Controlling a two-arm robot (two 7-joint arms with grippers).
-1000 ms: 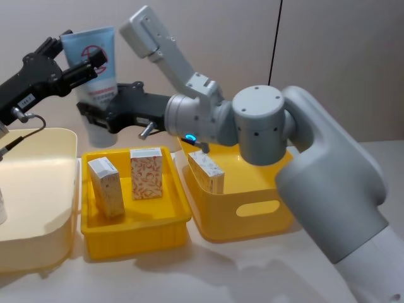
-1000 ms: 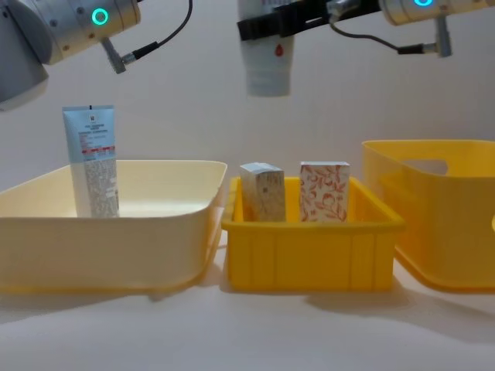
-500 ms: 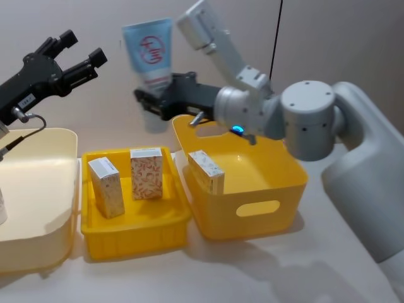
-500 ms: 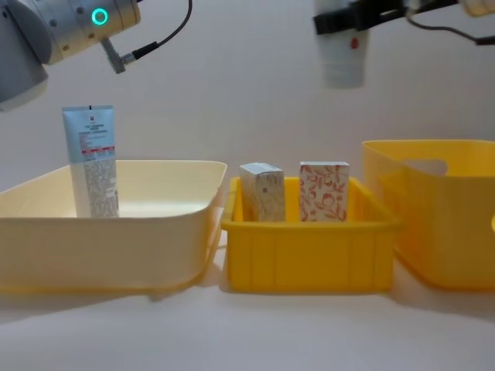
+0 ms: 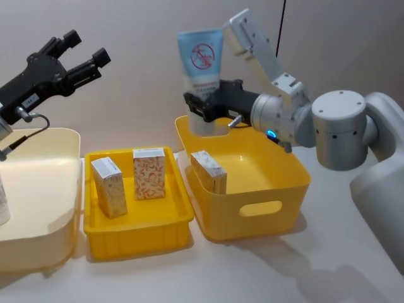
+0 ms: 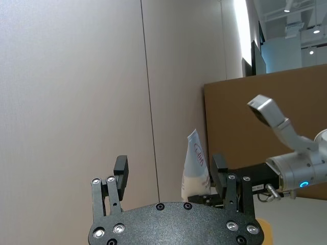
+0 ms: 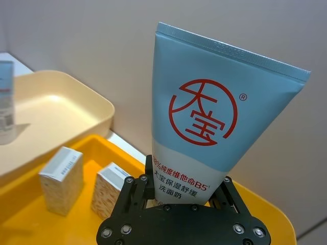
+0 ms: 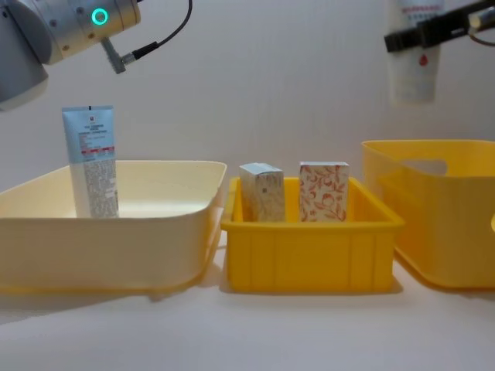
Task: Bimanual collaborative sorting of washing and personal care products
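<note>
1. Head view: we see the right gripper (image 5: 211,107) clamped on the lower body of the red-logo tube (image 5: 201,72), held upright above the back rim of the deep yellow bin (image 5: 252,208). A patterned box (image 5: 208,172) already stands inside that bin. The left gripper (image 5: 72,53) is raised above the cream bin (image 5: 38,233), fingers apart, holding nothing. Versus half a second ago, the tube has travelled right, from above the shallow yellow tray (image 5: 136,230) to over the deep bin.
2. Left wrist view: the left gripper's fingers stand spread and empty; the tube shows farther off, in the other arm's grasp.
3. Right wrist view: jaws pinch the white lower section just under the logo. We judge the tube light, soft-walled and slick; gripping low near the stiffer cap end is right, since squeezing higher would dent it.
4. Chest view: the tube (image 8: 414,58) hangs well above the deep bin's rim, farther right than before. The second tube (image 8: 91,161) stands in the cream bin, and two boxes (image 8: 294,192) stand in the tray, unchanged.
</note>
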